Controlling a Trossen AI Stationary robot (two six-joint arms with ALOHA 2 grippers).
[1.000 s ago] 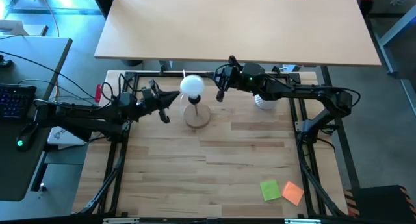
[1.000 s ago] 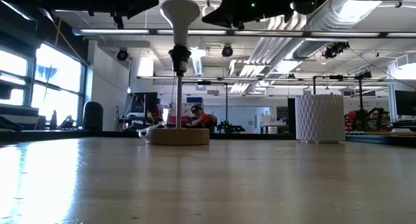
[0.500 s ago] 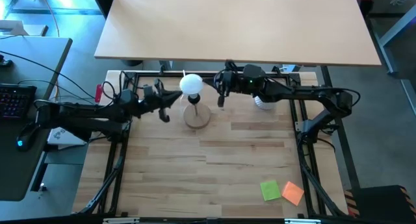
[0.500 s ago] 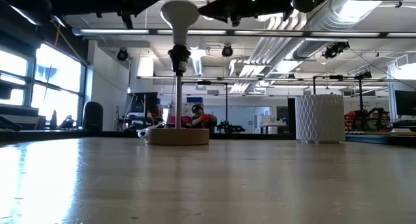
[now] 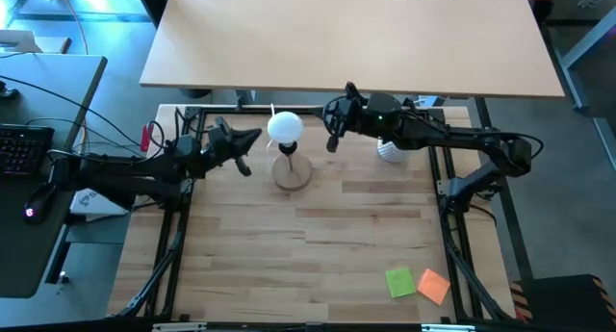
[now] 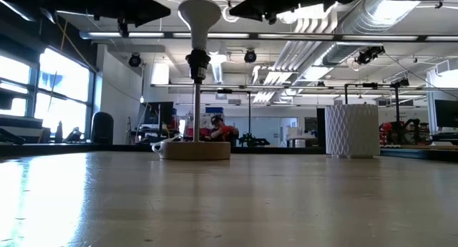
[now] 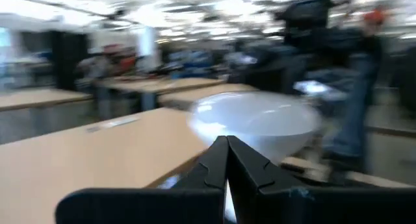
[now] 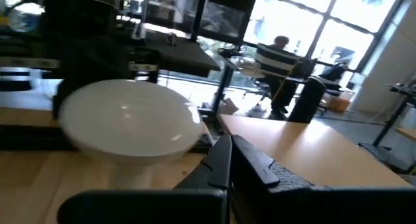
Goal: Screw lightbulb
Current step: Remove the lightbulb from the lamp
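Observation:
The white lightbulb (image 5: 285, 128) stands upright with its narrow end in the black socket (image 6: 197, 61), on a thin stem above the round wooden lamp base (image 5: 292, 172). My left gripper (image 5: 256, 137) is shut and hovers just left of the globe, pointing at it; the globe (image 7: 253, 123) shows close behind its shut fingertips. My right gripper (image 5: 330, 130) is also shut and hovers just right of the globe (image 8: 130, 123). Neither one touches the bulb. In the low view the bulb (image 6: 199, 14) rises between both dark hands at the top edge.
A white ribbed cup (image 6: 351, 130) stands on the table's far right, below my right arm (image 5: 390, 151). A green sticky note (image 5: 400, 282) and an orange one (image 5: 434, 286) lie near the front right. A larger tan table (image 5: 346, 34) stands beyond the far edge.
My right gripper has risen a little and drawn slightly back from the bulb toward the table's right. The bulb and lamp have kept still.

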